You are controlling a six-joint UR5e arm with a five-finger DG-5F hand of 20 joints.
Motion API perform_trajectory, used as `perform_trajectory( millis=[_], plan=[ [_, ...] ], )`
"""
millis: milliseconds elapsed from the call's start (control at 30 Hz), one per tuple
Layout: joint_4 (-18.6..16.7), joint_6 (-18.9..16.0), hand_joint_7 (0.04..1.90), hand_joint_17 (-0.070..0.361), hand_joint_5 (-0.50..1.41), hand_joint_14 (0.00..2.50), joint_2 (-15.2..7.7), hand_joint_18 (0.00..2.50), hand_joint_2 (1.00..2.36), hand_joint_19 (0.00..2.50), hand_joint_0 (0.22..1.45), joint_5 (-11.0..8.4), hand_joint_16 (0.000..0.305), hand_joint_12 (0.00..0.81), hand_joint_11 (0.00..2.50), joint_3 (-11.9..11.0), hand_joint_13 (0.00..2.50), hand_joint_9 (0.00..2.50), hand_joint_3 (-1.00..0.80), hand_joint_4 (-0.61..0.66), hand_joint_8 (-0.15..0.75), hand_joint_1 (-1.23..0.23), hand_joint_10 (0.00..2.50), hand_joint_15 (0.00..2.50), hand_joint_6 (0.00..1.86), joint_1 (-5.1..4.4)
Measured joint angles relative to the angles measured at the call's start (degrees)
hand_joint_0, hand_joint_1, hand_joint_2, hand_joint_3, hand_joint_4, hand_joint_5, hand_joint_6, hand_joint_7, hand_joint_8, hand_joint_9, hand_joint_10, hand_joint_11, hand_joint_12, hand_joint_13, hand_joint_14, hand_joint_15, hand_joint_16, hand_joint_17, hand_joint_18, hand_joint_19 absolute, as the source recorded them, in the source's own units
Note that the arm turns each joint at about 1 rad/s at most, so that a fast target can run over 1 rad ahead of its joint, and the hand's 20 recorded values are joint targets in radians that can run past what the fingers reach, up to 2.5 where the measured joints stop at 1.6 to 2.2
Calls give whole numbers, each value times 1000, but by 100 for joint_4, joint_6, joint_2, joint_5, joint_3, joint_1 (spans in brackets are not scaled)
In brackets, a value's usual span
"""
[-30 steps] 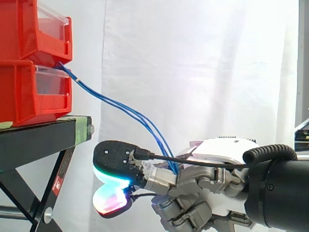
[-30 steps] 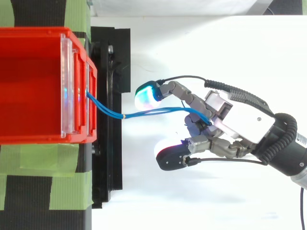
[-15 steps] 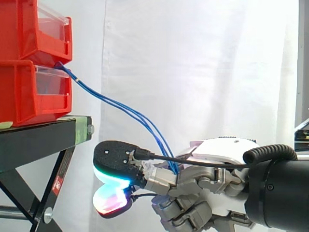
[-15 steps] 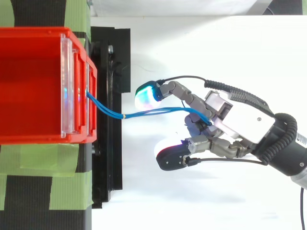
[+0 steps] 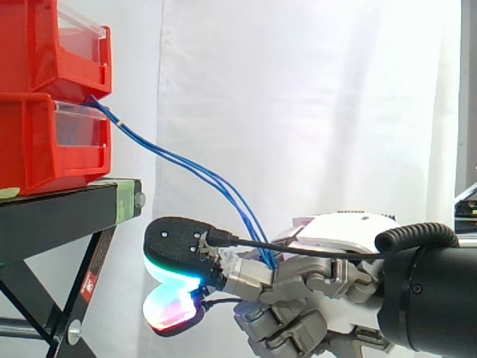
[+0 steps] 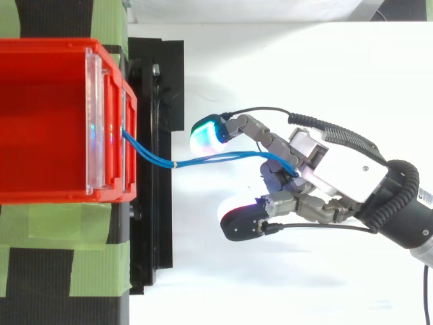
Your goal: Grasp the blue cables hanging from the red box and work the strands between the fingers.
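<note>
Blue cables (image 5: 186, 165) run from the front of the red box (image 5: 52, 142) down and to the right into my hand (image 5: 320, 283). From above, the blue cables (image 6: 203, 160) leave the red box (image 6: 47, 122) and pass between the fingers into the hand (image 6: 318, 179). The strands are held between curled fingers near the palm. Two glowing fingertips (image 6: 208, 135) reach toward the stand, one on each side of the cables. The cable ends are hidden inside the hand.
Two red bins are stacked on a black stand (image 5: 67, 212) with green tape (image 6: 95, 267) on top. A white curtain (image 5: 313, 112) hangs behind. The arm comes in from the right.
</note>
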State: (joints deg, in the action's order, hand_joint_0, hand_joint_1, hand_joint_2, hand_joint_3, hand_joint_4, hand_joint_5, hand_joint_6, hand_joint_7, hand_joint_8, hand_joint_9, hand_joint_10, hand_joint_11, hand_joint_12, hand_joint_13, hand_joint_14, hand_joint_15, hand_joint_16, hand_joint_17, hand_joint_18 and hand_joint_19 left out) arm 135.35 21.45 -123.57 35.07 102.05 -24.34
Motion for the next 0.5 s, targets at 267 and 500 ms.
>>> perform_trajectory(
  millis=[267,500],
  plan=[
    [0,0,1008,125,-143,2500,0,1796,1000,812,764,0,56,498,2500,-1,1491,1061,-1000,221,439,-522,2500,1573,11,2],
    [0,0,1012,126,-142,2500,-2,1796,1000,812,765,0,56,490,2500,1,1486,1062,-1000,222,443,-522,2500,1572,10,2]
  ],
)
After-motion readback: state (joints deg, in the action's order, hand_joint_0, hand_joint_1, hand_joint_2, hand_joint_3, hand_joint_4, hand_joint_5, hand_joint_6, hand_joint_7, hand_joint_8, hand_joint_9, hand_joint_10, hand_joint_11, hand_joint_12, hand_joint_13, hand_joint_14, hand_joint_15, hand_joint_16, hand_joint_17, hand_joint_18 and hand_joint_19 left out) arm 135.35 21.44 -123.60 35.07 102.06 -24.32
